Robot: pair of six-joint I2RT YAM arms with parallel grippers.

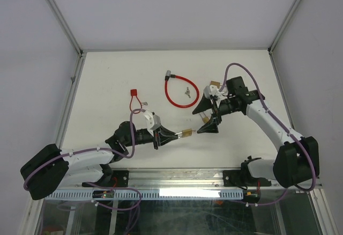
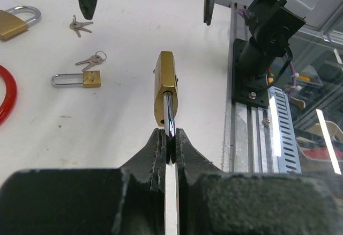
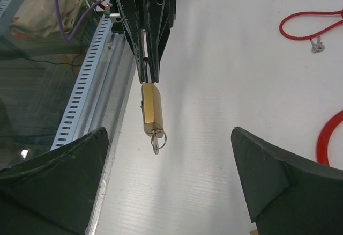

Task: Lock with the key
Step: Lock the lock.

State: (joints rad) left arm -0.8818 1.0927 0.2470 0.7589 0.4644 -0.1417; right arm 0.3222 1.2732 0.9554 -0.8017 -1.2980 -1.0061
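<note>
Parts hidden or cropped.
The shackle (image 2: 169,118) of the padlock (image 2: 166,87) is largely buried between the left fingers (image 2: 156,157); the second padlock (image 2: 13,23) and red cable (image 2: 10,93) are cropped at the left-wrist view's left edge.

You are looking at a robotics lab test cell, not a home or a shop. Note the white table (image 1: 118,74), boxed in by plain white panels (image 1: 161,9) on an aluminium frame (image 1: 60,17). The left arm (image 1: 86,157) and right arm (image 1: 268,119) are bolted to a metal rail (image 1: 177,177) at the near edge. Purple cables (image 1: 231,64) run along both arms. A slotted cable duct (image 1: 75,194) sits above a glass panel (image 1: 177,219).
</note>
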